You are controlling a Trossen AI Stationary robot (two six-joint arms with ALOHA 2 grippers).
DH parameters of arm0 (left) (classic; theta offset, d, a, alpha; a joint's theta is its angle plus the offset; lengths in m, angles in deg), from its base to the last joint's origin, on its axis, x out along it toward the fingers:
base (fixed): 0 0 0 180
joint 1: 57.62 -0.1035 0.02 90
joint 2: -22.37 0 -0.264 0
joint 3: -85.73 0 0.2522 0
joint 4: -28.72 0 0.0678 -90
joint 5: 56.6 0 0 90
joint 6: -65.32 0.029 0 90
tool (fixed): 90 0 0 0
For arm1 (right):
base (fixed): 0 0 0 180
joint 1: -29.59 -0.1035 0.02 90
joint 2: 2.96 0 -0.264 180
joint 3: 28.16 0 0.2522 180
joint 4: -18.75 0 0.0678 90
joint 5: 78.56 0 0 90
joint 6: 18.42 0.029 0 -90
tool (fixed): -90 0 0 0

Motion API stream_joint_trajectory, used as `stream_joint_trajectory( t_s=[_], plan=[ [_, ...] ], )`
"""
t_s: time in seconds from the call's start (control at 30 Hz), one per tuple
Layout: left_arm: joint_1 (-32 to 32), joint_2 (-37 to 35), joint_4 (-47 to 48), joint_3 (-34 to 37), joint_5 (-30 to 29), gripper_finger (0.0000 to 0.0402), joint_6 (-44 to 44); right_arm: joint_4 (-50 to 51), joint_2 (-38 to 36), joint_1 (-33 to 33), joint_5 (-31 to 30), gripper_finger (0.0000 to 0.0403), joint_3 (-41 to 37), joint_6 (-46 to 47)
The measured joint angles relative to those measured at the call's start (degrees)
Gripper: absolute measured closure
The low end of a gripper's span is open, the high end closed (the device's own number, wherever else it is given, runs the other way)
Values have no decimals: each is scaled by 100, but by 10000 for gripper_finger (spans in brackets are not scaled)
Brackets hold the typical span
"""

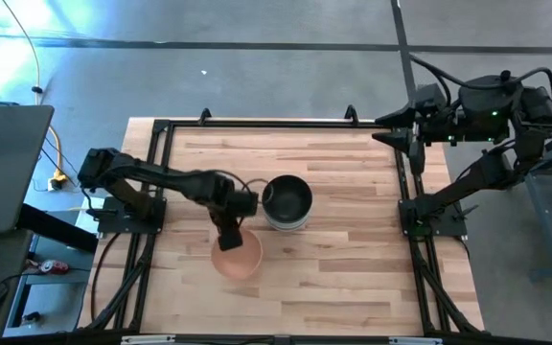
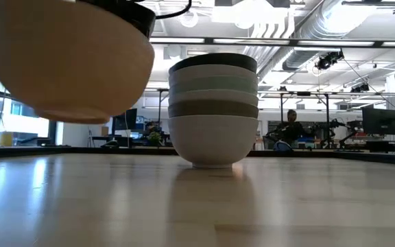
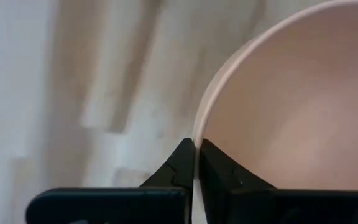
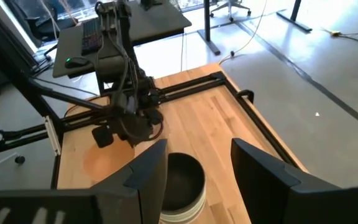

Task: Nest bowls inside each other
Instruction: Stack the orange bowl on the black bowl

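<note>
Wood tabletop, lab bkgd. L gripper pinches peach bowl rim, lifted beside nested stack. Bowl prob light, rigid, smooth; rim grip may slip. R gripper spread, parked.

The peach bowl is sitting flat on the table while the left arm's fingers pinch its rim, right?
Not quite. The peach bowl is lifted off the table, as the low view shows. The left gripper does pinch its rim, beside the stack of bowls.
</note>
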Motion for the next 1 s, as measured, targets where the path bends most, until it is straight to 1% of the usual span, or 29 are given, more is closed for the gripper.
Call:
stream_joint_trajectory(
  t_s=[0.23,0.4,0.6,0.77,1.0],
  plan=[
    [-527,-29,1050,-731,-458,401,511,2,-109,0,-98,233,0,-19],
    [-920,-29,1417,-1248,-512,401,807,2,-112,0,-115,233,0,-115],
    [-1363,-24,1833,-1875,-524,401,1132,3,-112,0,-116,233,0,-212],
    [-1696,-24,2086,-2324,-524,401,1202,4,-112,0,-116,233,0,-294],
    [-1906,9,2124,-2739,-517,401,1175,4,-112,0,-116,233,0,-335]
  ],
)
